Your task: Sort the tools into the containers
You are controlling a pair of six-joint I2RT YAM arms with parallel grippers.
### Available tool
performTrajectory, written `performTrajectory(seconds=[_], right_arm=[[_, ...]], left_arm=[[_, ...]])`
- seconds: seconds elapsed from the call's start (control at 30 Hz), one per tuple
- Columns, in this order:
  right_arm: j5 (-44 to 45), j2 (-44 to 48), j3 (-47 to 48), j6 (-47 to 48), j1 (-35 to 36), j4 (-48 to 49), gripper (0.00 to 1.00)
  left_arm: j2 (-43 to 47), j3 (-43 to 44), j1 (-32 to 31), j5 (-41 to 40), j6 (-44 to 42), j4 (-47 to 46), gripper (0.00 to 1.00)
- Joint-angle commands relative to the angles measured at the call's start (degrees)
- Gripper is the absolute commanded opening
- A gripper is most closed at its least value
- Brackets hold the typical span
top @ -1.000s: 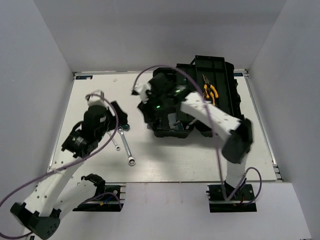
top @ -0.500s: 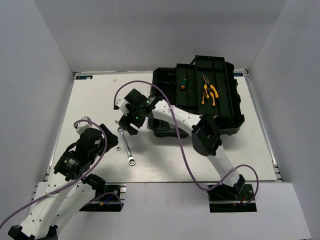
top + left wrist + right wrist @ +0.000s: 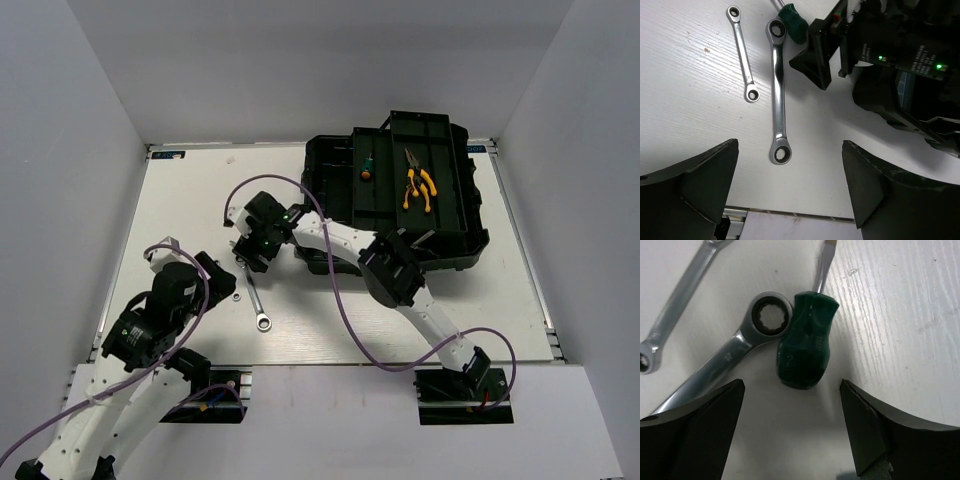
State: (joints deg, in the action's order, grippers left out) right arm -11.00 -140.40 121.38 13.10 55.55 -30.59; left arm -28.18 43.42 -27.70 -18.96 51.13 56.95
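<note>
Screwdriver (image 3: 805, 342), green-handled, lay on the table (image 3: 900, 315) between the fingers of the right claw (image 3: 791, 390), which gaped wide and empty; the long wrench (image 3: 725, 360) touching its handle could get pinched too.

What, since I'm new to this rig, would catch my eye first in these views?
The right arm's jaws stand open over a green-handled screwdriver lying on the white table, its handle right beside the ring end of the longer wrench. Behind it, the black toolbox already holds yellow pliers and another screwdriver.
</note>
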Motion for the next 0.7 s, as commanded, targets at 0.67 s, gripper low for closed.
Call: performTrajectory(seconds=[0.67], right_arm=[[4.06, -5.94, 2.28, 3.51, -0.97, 11.43, 0.72]], left_arm=[[-2.23, -2.20, 0.02, 3.40, 0.19, -2.54, 0.94]])
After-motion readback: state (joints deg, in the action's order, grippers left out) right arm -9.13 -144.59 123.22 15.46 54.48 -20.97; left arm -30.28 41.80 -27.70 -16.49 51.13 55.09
